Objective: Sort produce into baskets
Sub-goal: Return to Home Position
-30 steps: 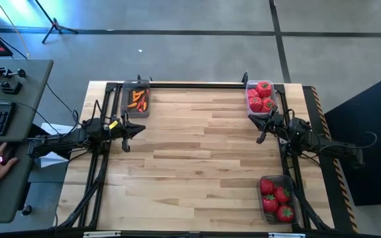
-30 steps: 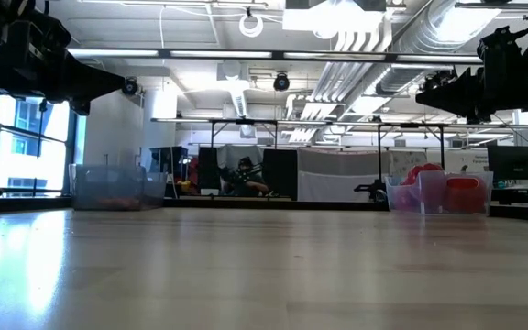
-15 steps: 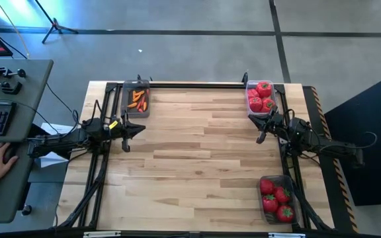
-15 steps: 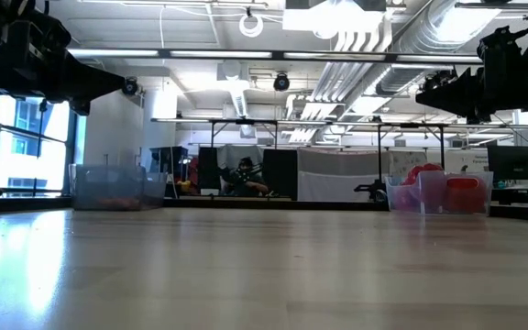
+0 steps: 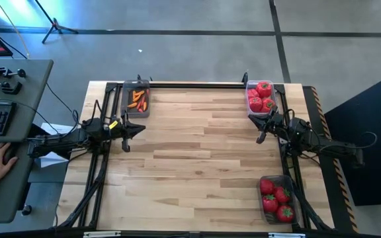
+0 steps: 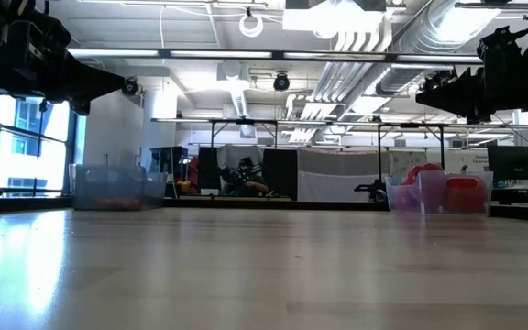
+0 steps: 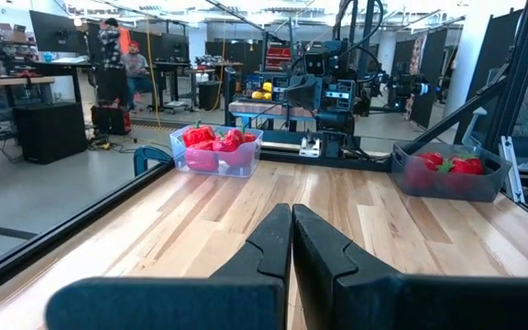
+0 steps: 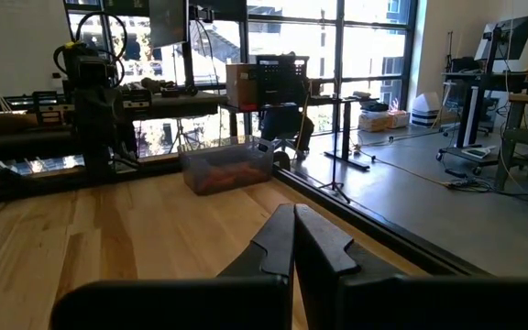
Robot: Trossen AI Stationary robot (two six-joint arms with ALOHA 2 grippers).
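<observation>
Left gripper (image 7: 291, 216) was closed, fingers pressed flat together, nothing in them. It hung over the left edge of the table (image 5: 197, 152), just beside the carrot tub (image 5: 136, 114). Right gripper (image 8: 293, 216) was the same: fingers together, empty, over the right edge, just beside the far red tub (image 5: 249, 99). The two were well apart, with bare boards between.

Handling, my read:
- **Red pieces** (image 5: 262, 96) looked glossy and rounded, so probably light and slick and liable to squirt out of a pinch. I'd grip across the widest part of the body, not by the green top.
- **Carrot pieces** (image 5: 137, 99) were thin and tiny. Pinch across mid-length, coming straight down.
- **Tubs** looked like thin plastic, likely light enough to skid if nudged.

Containers:
- The carrot tub, at the far left corner, held orange carrot pieces and a few thin red ones in a small loose heap.
- The far red tub, at the far right corner, held several red pieces with green tops and was fairly full.
- The near red tub (image 5: 276, 178), at the near right corner, held a handful more of the red ones.

All the produce I could see sat in a tub, so the sorting looked finished to me.
</observation>
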